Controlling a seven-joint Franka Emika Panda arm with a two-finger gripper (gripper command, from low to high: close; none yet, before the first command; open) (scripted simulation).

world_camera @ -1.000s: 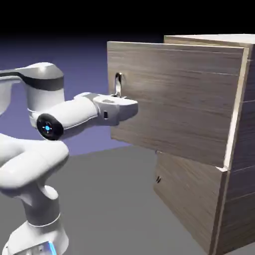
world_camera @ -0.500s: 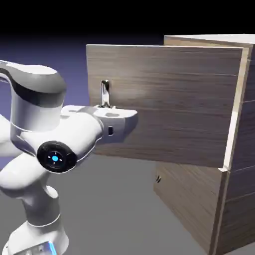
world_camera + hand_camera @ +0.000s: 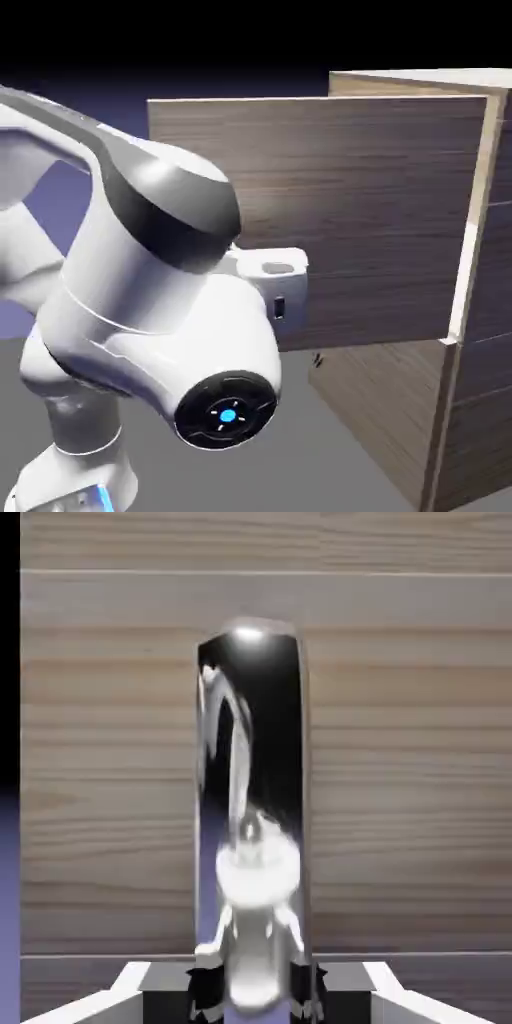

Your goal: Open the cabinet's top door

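Exterior view: top door (image 3: 320,215) has swung wider from the cabinet (image 3: 480,300); gripper (image 3: 250,987) stays clamped on the handle (image 3: 250,812); opening well advanced.

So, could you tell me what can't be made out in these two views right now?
- Exterior view: the gripper's fingers and the top door's handle are hidden behind the arm's big elbow.
- Exterior view: the cabinet is cut off by the right edge.
- Hand view: the handle fills the middle, with the fingertips showing on either side at the bottom; the cabinet's interior isn't shown.
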